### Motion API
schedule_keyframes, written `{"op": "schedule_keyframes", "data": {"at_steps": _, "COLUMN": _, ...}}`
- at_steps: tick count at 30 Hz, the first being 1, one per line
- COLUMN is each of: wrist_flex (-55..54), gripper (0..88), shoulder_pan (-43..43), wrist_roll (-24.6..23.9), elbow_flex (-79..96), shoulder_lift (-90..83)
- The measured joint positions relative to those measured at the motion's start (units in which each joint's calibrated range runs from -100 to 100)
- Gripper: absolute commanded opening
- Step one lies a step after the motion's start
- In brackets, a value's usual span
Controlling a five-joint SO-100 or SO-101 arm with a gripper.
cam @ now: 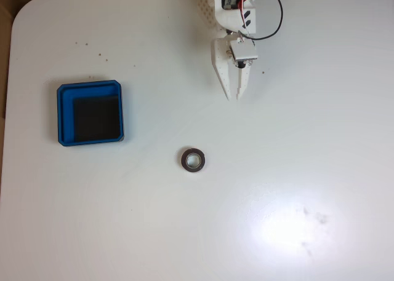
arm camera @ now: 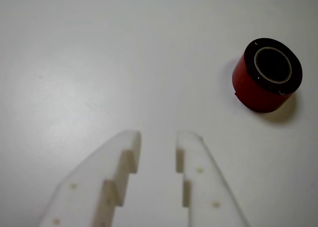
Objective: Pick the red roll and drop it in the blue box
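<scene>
The red roll point(cam: 184, 160) lies flat near the middle of the white table, hollow core facing up. In the wrist view the red roll point(arm camera: 247, 92) sits at the upper right, ahead of the fingertips and off to their right. My white gripper point(cam: 234, 96) hangs at the top centre of the fixed view, pointing down the picture, well above the roll and slightly to its right. In the wrist view the gripper point(arm camera: 158, 137) is open by a narrow gap with nothing between its fingers. The blue box point(cam: 64, 112) with its black floor rests at the left, holding nothing.
The white table point(cam: 295, 170) has a rounded corner at the upper left and a few small dark specks. A bright glare patch lies at the lower right. Red and black wires loop beside the arm at the top.
</scene>
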Motion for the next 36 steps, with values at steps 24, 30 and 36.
{"op": "schedule_keyframes", "data": {"at_steps": 24, "wrist_flex": 0.0, "gripper": 0.7, "shoulder_pan": 9.8, "wrist_roll": 0.0, "elbow_flex": 0.0, "shoulder_lift": 0.0}}
{"op": "schedule_keyframes", "data": {"at_steps": 30, "wrist_flex": 0.0, "gripper": 0.7, "shoulder_pan": 21.9, "wrist_roll": 0.0, "elbow_flex": 0.0, "shoulder_lift": 0.0}}
{"op": "schedule_keyframes", "data": {"at_steps": 36, "wrist_flex": 0.0, "gripper": 0.7, "shoulder_pan": 27.4, "wrist_roll": 0.0, "elbow_flex": 0.0, "shoulder_lift": 0.2}}
